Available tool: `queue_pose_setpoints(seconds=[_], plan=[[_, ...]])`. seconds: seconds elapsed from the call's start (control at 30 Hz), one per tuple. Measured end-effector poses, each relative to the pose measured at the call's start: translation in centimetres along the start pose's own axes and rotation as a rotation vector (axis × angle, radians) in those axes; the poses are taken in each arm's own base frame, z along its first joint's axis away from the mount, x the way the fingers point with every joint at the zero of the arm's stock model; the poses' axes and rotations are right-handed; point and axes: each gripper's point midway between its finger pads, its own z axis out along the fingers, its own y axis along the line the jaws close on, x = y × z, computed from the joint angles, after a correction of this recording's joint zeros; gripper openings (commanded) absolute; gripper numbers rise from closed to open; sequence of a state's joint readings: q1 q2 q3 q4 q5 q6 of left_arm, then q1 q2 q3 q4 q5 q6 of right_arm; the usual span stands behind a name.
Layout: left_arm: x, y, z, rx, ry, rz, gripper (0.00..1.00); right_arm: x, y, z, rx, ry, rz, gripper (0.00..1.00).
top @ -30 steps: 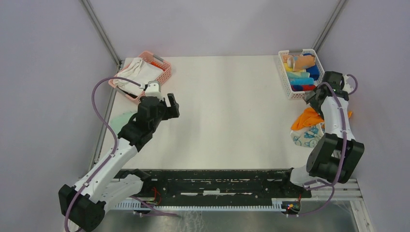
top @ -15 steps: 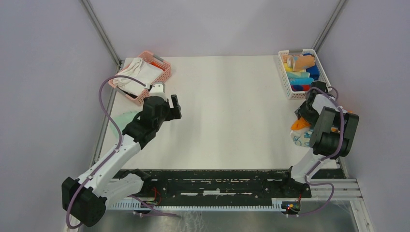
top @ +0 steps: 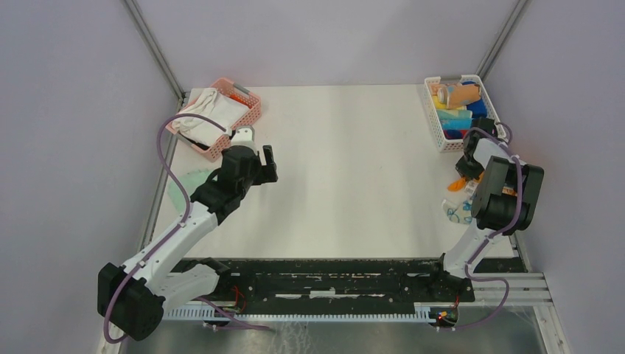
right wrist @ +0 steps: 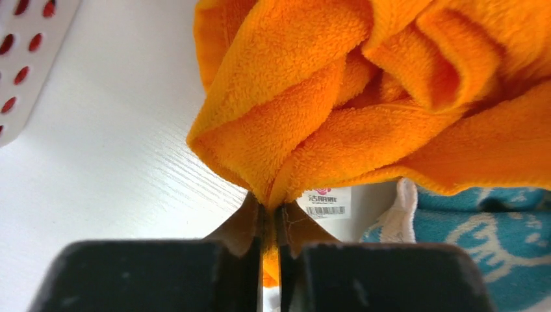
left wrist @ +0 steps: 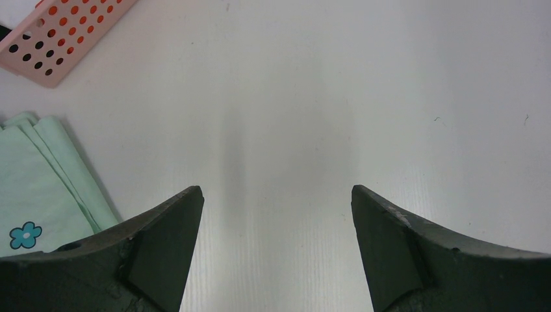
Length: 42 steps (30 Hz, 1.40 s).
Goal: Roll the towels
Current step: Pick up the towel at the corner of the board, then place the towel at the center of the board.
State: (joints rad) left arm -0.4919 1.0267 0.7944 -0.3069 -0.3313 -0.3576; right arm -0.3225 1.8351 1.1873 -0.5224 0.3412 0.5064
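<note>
A crumpled orange towel (right wrist: 338,97) lies at the table's right edge, and my right gripper (right wrist: 269,211) is shut on a fold of its lower edge. From above, the right gripper (top: 464,173) points down at the orange towel (top: 461,184). Under and beside it lies a blue-and-white patterned towel (right wrist: 481,227) (top: 458,212). My left gripper (left wrist: 276,195) (top: 259,156) hovers open over bare table at the left, with nothing between its fingers. A folded mint-green towel (left wrist: 39,195) (top: 184,183) with a blue flower lies to its left.
A pink basket (top: 250,99) (left wrist: 58,32) holding a white towel (top: 210,110) stands at the back left. A white basket (top: 433,122) (right wrist: 26,58) with several rolled coloured towels stands at the back right, just beyond the orange towel. A white label (right wrist: 325,201) hangs from the orange towel.
The right arm folded down onto the orange towel and its gripper went from open to shut on a fold. The left arm shifted slightly forward and stayed open.
</note>
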Motion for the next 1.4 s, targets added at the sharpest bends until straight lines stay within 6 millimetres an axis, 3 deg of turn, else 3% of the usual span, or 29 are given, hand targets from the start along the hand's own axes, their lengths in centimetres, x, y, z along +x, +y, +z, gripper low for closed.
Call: queue_pose_setpoints(seconds=[0.1,0.2,0.27,0.3,0.4,0.57,0.63,0.73,0.83,0.9,1.0,1.1,1.23,1.3,1.4], plan=[[0.1,0.0,0.1,-0.001,0.003,0.001,0.90,-0.8,-0.2,-1.0,-0.004,-0.030,0.004,0.00],[0.1,0.0,0.1,-0.001,0.003,0.001,0.90,-2.4,-0.5,-3.5,-0.025,-0.093,0.024,0.01],[0.1,0.0,0.1,-0.001,0.004,0.002,0.90,-4.3,-0.9,-7.3,-0.058,-0.180,0.052,0.00],[0.1,0.0,0.1,-0.002,0.004,0.001,0.90,-4.4,-0.8,-7.6,-0.064,-0.187,0.051,0.01],[0.1,0.0,0.1,-0.001,0.004,0.001,0.90,-6.6,-0.2,-12.7,-0.117,-0.284,0.054,0.01],[0.1,0.0,0.1,-0.001,0.004,0.001,0.90,-8.9,4.1,-22.6,-0.306,-0.440,-0.011,0.01],[0.1,0.0,0.1,-0.001,0.004,0.001,0.90,-8.6,7.0,-26.9,-0.445,-0.476,-0.065,0.01],[0.1,0.0,0.1,-0.002,0.004,0.001,0.90,-6.5,11.8,-32.9,-0.679,-0.490,-0.180,0.01],[0.1,0.0,0.1,-0.002,0.004,0.000,0.90,-3.3,15.7,-36.8,-0.869,-0.453,-0.295,0.10],[0.1,0.0,0.1,0.002,0.004,0.000,0.90,-0.5,18.4,-38.4,-0.978,-0.408,-0.377,0.22],[0.1,-0.3,0.0,0.018,0.008,-0.002,0.90,4.1,21.6,-38.7,-1.071,-0.314,-0.487,0.39],[0.2,-0.5,0.0,0.029,0.012,-0.002,0.90,10.3,23.5,-36.3,-1.104,-0.177,-0.613,0.54],[0.4,-0.9,-0.1,0.053,0.021,-0.002,0.90,17.7,22.2,-31.0,-1.042,0.009,-0.743,0.60],[0.5,-1.2,-0.2,0.073,0.029,-0.005,0.90,19.7,21.0,-28.5,-0.994,0.067,-0.776,0.61],[0.7,-2.1,-0.3,0.115,0.045,-0.028,0.90,20.9,19.5,-25.8,-0.925,0.096,-0.803,0.67]])
